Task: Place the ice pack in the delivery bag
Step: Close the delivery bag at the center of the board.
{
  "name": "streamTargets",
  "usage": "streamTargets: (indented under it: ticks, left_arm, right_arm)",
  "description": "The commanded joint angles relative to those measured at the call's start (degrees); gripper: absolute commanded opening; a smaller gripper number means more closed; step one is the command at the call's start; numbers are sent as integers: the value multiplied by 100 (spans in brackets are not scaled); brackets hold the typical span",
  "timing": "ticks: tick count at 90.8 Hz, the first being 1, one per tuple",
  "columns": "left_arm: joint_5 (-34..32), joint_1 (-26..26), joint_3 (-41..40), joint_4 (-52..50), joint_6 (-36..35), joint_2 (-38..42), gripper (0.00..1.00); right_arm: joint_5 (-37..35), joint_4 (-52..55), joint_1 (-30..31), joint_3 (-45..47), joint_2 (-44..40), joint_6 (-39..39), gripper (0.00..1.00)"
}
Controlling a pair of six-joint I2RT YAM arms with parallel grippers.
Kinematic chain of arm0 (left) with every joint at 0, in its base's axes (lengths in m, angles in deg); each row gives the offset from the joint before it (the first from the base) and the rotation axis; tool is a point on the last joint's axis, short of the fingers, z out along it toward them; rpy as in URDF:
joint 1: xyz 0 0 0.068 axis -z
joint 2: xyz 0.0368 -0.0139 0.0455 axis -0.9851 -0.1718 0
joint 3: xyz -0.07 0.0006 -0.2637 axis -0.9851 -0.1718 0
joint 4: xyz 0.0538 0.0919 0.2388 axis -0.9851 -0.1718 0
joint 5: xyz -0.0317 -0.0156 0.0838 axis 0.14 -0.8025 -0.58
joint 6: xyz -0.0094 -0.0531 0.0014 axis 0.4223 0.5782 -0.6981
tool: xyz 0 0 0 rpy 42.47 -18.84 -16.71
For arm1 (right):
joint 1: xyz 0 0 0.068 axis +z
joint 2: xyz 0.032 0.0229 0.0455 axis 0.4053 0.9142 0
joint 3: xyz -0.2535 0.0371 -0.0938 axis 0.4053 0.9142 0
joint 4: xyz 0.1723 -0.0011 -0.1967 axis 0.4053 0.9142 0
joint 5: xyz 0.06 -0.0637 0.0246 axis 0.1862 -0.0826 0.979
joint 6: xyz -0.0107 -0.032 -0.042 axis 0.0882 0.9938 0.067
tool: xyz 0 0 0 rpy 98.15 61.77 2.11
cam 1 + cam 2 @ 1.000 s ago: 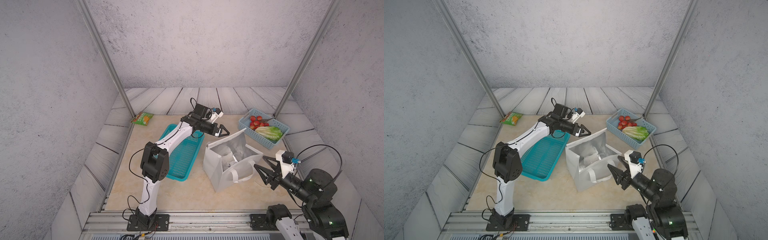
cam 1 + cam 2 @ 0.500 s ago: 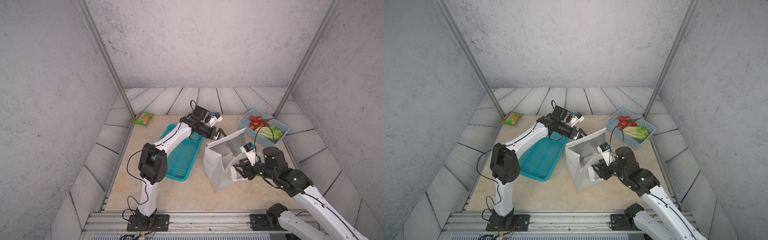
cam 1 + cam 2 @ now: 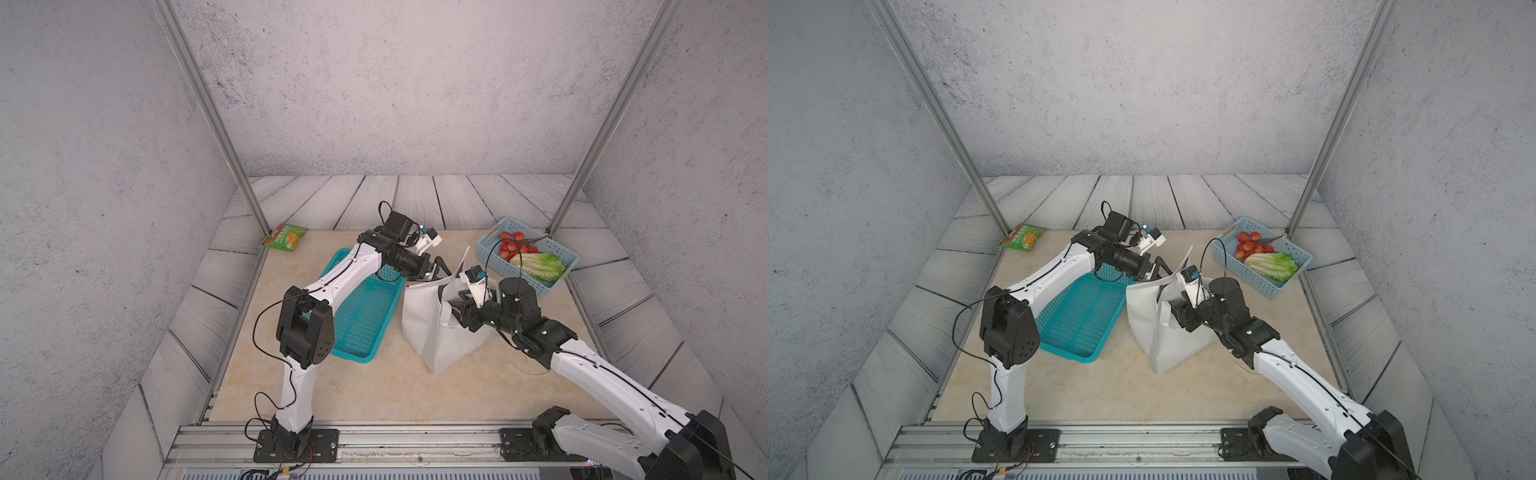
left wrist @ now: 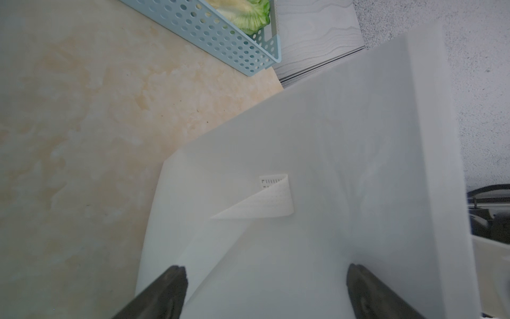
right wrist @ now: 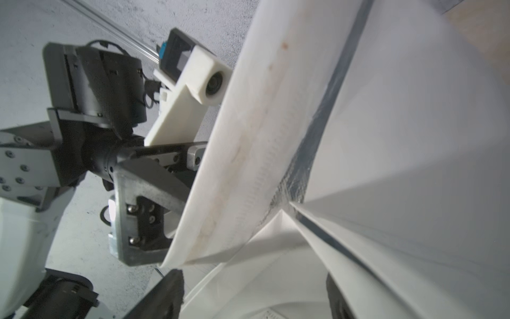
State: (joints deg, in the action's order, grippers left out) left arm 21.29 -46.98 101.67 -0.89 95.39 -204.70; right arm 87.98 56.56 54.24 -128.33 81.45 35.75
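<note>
Swung in from the front right corner over the last second, the right gripper [image 3: 457, 309] is now set at the mouth of the delivery bag [image 3: 432, 332], against its near handle loop. Its fingers [image 5: 165, 295] are seen held apart, with white bag fabric beyond the gap and nothing clamped. The left gripper [image 3: 439, 269] is held at the bag's raised rear flap; its fingers [image 4: 165, 292] are spread wide over the flap's outer face, and contact cannot be judged. The bag is stood upright mid-counter [image 3: 374, 386], between the teal basket [image 3: 361, 316] and the pale blue basket [image 3: 557, 246], in which lettuce [image 3: 540, 266] and tomatoes [image 3: 513, 245] are laid. The ice pack cannot be made out in any view.
</note>
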Motion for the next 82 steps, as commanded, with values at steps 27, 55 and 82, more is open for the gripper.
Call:
streamTargets:
  ticks: [27,55,82]
  left_arm:
    - [14,-54,157,-337,202,303,97]
    - [168,-159,110,-428,277,501,98]
    - [-496,-17,-88,-1315,-485,695,98]
  right_arm:
    - [558,-715,28,153,359,-84,56]
    - [585,-1100,18,192,501,-349,54]
    - [592,-1359,27,159,609,-581,48]
